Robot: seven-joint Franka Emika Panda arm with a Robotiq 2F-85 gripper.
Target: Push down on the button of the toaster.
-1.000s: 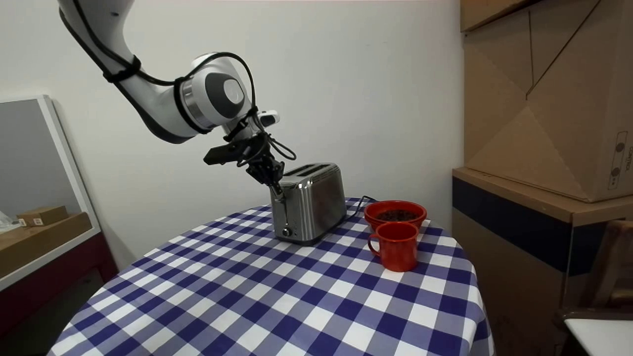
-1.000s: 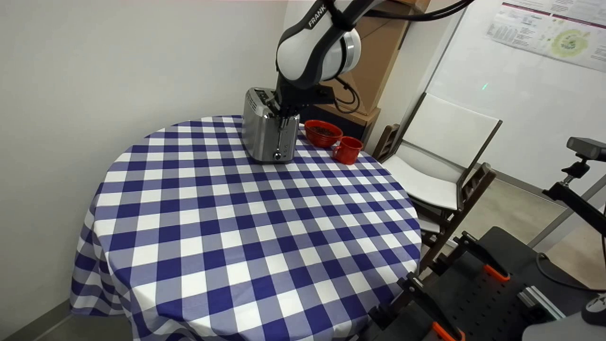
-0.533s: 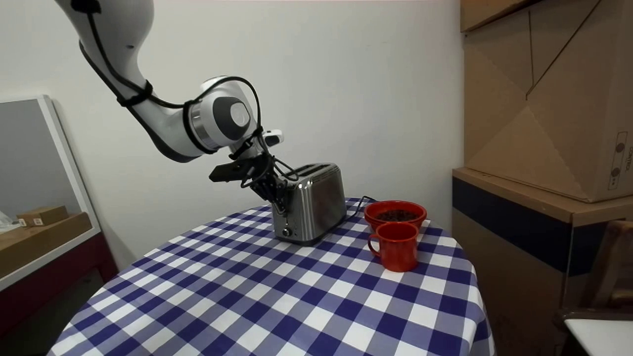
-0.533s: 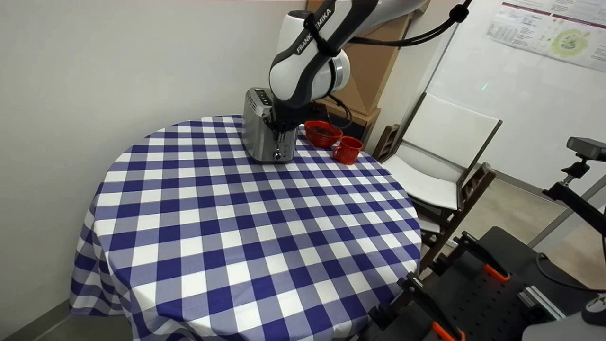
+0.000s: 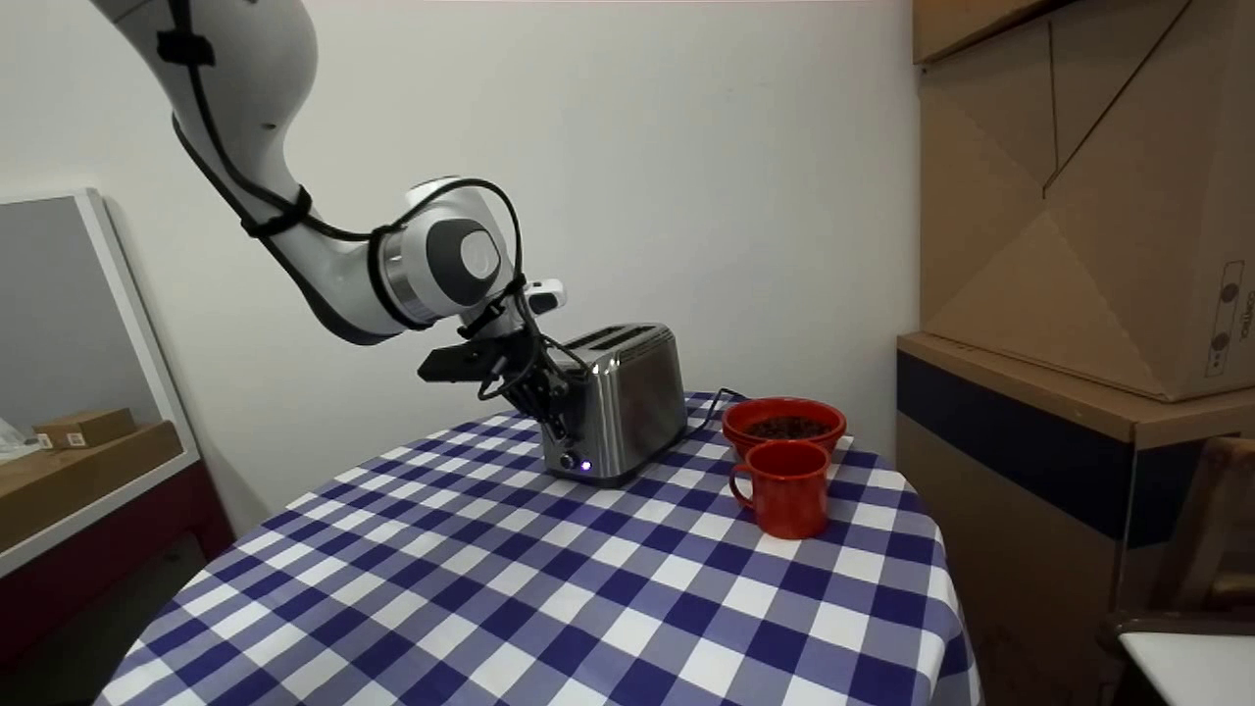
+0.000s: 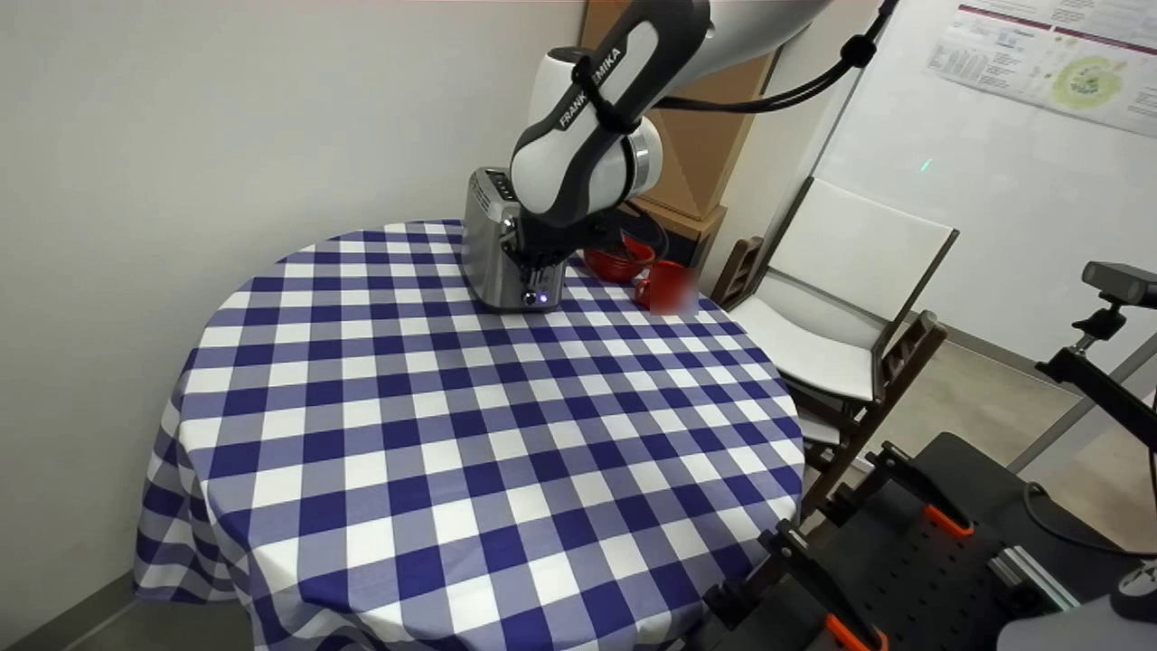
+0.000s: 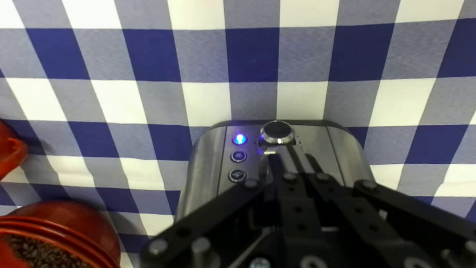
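The silver toaster stands upright on the checked table; it also shows in an exterior view and in the wrist view. Its control face has a round knob and several small buttons. The button nearest the knob's level glows blue. My gripper is shut, with its fingertips close together low on the toaster's control face, just above the knob. In both exterior views the gripper is tilted against this face. The push lever is mostly hidden behind the fingers.
A red bowl of dark beans and a red mug stand beside the toaster. The toaster's cord runs behind it. A wall is behind the table. Cardboard boxes and a chair stand beyond the table.
My gripper has moved down along the toaster's control face, from near its top to just above the knob. The small light has come on. The toaster has not moved.
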